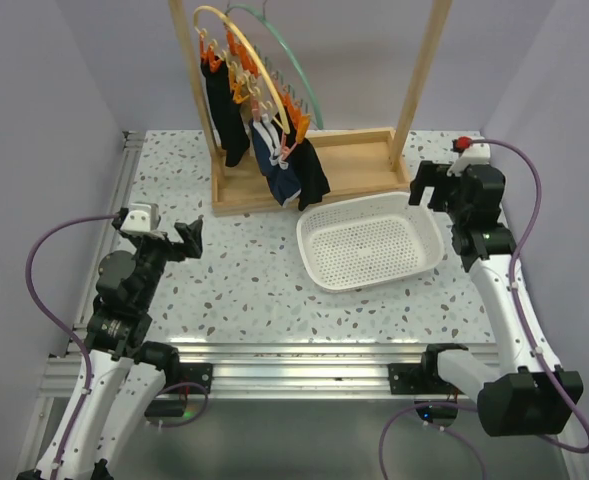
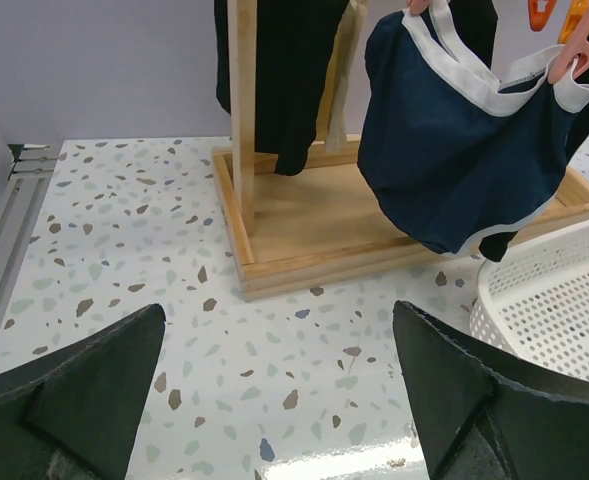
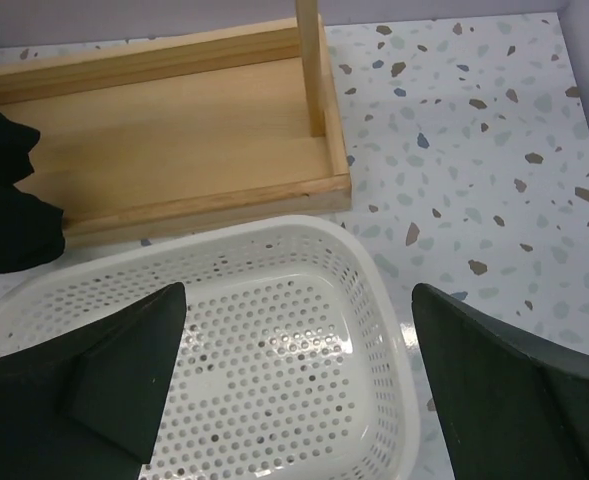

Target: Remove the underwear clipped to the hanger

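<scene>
Near the left edge of the table (image 1: 244,290), the left gripper (image 1: 188,238) hovers with its jaws spread wide and nothing between them; its wrist view shows only bare speckled surface between the fingers (image 2: 84,395). It faces the wooden rack (image 1: 354,165) standing at the far edge.

The underwear (image 1: 274,160) hangs from the hanger (image 1: 257,62) on the rack's left half, held by orange clips (image 1: 242,85). Black pieces hang to the left and right, and the navy one with white trim (image 2: 454,150) is between them. A pale beige piece (image 2: 344,70) shows beside the left black piece.

A white perforated basket (image 1: 307,245) sits just in front of the rack's right half.

Toward the far right corner, the right gripper (image 1: 427,188) hangs over the basket's right end, jaws parted and holding nothing.
</scene>
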You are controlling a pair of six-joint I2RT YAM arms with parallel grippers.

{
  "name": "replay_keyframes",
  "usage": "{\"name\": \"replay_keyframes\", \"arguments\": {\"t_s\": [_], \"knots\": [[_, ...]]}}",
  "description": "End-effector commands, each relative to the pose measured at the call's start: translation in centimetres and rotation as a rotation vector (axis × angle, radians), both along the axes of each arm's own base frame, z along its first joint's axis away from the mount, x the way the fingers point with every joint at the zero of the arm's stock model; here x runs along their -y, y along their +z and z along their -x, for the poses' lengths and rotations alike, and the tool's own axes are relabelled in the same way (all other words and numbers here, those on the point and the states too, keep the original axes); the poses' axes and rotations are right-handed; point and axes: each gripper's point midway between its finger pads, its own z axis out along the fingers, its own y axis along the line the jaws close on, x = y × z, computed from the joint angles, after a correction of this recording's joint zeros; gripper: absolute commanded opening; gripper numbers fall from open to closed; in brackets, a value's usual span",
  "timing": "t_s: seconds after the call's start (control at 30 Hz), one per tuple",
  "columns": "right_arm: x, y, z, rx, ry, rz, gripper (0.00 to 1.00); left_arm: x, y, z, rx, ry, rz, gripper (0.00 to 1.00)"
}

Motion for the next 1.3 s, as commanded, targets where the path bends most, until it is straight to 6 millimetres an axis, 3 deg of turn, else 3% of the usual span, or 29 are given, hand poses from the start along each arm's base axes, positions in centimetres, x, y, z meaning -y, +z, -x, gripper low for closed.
{"name": "replay_keyframes", "arguments": {"t_s": [0.0, 0.13, 0.17, 0.23, 0.27, 0.33, 0.37, 0.4, 0.57, 0.63, 0.67, 0.7, 0.77, 0.83, 0.9, 0.93, 0.97, 1.03, 1.07, 1.27], "knots": [[-0.6, 5.0, -0.9, 0.130, 0.048, 0.018, 0.99, 0.3, 1.5, 0.1, 0.048, -0.019, 0.027, 1.00], [-5.1, 6.6, 0.1, 0.185, 0.388, 0.120, 0.99, 0.4, 1.6, 0.3, 0.052, -0.027, 0.028, 1.00], [-6.4, 8.2, 0.4, 0.215, 0.476, 0.133, 0.99, 0.5, 1.5, 0.3, 0.050, -0.030, 0.029, 1.00], [-7.8, 7.8, 0.5, 0.171, 0.546, 0.188, 0.99, 0.6, 1.6, 0.3, 0.050, -0.039, 0.029, 1.00], [-8.5, 9.6, 0.8, 0.207, 0.585, 0.213, 0.99, 0.7, 1.6, 0.3, 0.052, -0.042, 0.030, 1.00], [-9.6, 9.6, 0.8, 0.191, 0.663, 0.230, 0.99, 0.7, 1.7, 0.3, 0.055, -0.045, 0.030, 1.00], [-10.2, 11.5, 0.8, 0.228, 0.684, 0.225, 0.99, 0.7, 1.7, 0.3, 0.055, -0.045, 0.030, 1.00], [-11.2, 11.5, 1.1, 0.201, 0.736, 0.193, 0.99, 0.8, 1.6, 0.3, 0.053, -0.045, 0.030, 1.00], [-14.4, 15.0, -1.4, 0.192, 0.800, -0.019, 0.99, 0.8, 1.7, 0.4, 0.055, -0.050, 0.030, 1.00], [-16.1, 15.6, -1.8, 0.179, 0.824, -0.048, 0.99, 0.8, 1.8, 0.5, 0.059, -0.050, 0.031, 1.00], [-16.8, 17.1, -1.9, 0.206, 0.832, -0.055, 0.99, 0.8, 1.8, 0.5, 0.061, -0.050, 0.030, 1.00], [-18.3, 16.8, -2.3, 0.185, 0.849, -0.083, 0.99, 0.7, 1.8, 0.5, 0.063, -0.048, 0.028, 1.00], [-19.3, 18.2, -2.8, 0.209, 0.823, -0.093, 0.98, 0.7, 1.8, 0.5, 0.063, -0.048, 0.028, 1.00], [-21.1, 18.1, -3.6, 0.192, 0.814, -0.104, 0.95, 0.8, 1.9, 0.5, 0.065, -0.050, 0.030, 1.00], [-22.1, 19.4, -3.9, 0.191, 0.801, -0.118, 0.88, 0.8, 1.8, 0.4, 0.060, -0.053, 0.028, 1.00], [-22.8, 18.3, -5.1, 0.155, 0.797, -0.128, 0.85, 0.8, 1.7, 0.4, 0.060, -0.054, 0.028, 1.00], [-22.9, 19.7, -5.2, 0.181, 0.788, -0.131, 0.81, 0.8, 1.7, 0.4, 0.060, -0.054, 0.028, 1.00], [-23.9, 19.1, -5.9, 0.158, 0.787, -0.128, 0.79, 0.8, 1.8, 0.4, 0.061, -0.053, 0.028, 1.00], [-24.3, 20.0, -5.5, 0.175, 0.797, -0.127, 0.78, 0.8, 1.8, 0.4, 0.063, -0.053, 0.028, 1.00], [-26.8, 20.5, -6.0, 0.197, 0.796, -0.101, 0.72, 1.1, 1.8, 0.4, 0.061, -0.070, 0.030, 1.00]]}}
